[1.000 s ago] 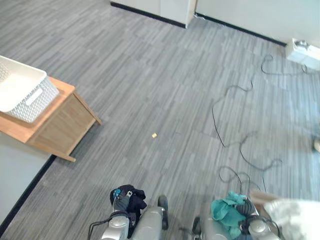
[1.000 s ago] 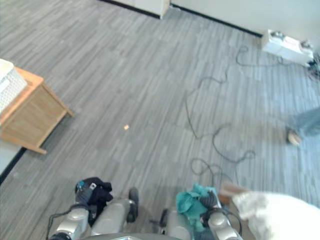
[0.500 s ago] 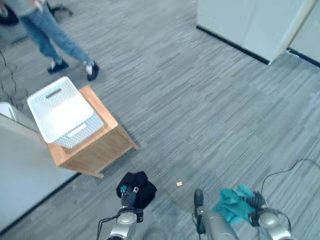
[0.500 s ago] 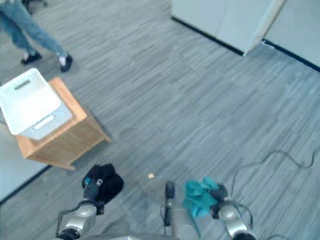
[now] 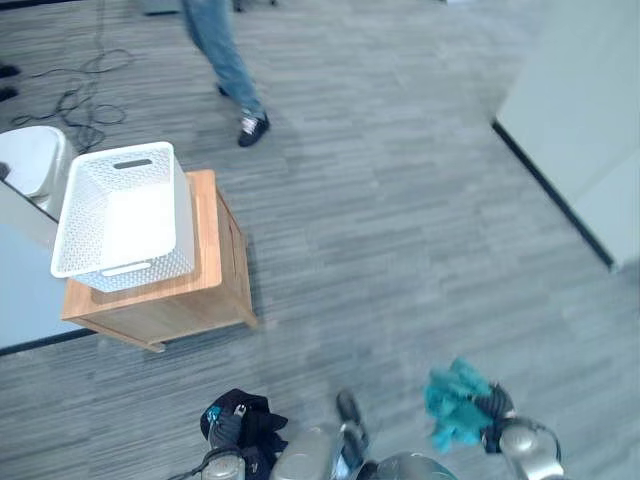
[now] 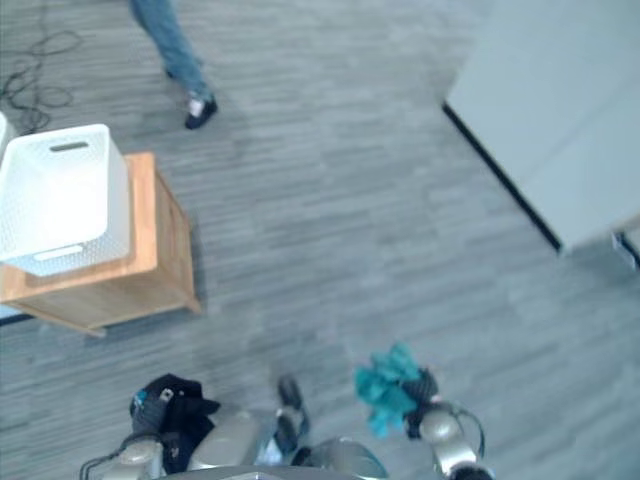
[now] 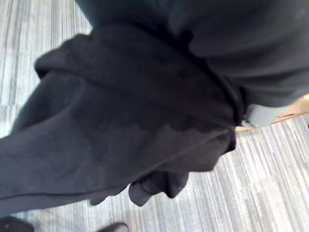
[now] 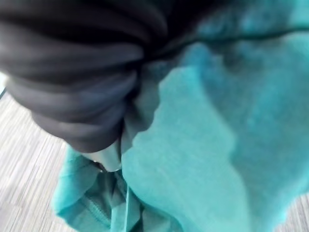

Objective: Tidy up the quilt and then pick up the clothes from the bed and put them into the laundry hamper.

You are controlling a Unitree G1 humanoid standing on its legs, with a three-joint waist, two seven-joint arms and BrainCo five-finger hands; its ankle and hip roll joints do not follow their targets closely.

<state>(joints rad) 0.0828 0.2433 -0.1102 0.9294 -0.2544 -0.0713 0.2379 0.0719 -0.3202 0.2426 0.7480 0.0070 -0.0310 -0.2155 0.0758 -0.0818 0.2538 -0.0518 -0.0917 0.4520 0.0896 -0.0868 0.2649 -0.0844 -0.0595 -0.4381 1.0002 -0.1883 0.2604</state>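
Black garment [image 5: 262, 430] bunched in left hand [image 5: 226, 428], teal garment [image 5: 455, 402] gripped by right hand [image 5: 494, 406], both above grey floor [image 5: 400, 240]. White hamper [image 5: 125, 220] on wooden stand [image 5: 212, 265], well apart.

A white hamper [image 5: 122, 222] of perforated, matt plastic is seen at the left of the frame, set on a stand [image 5: 215, 270] of smooth, light wood with visible grain. The floor [image 5: 400, 220] is covered in grey, streaked, matt planks. Soft matt cloth is shown in a black garment [image 7: 125, 121] and a teal garment [image 8: 203, 145], the latter faintly fuzzy.
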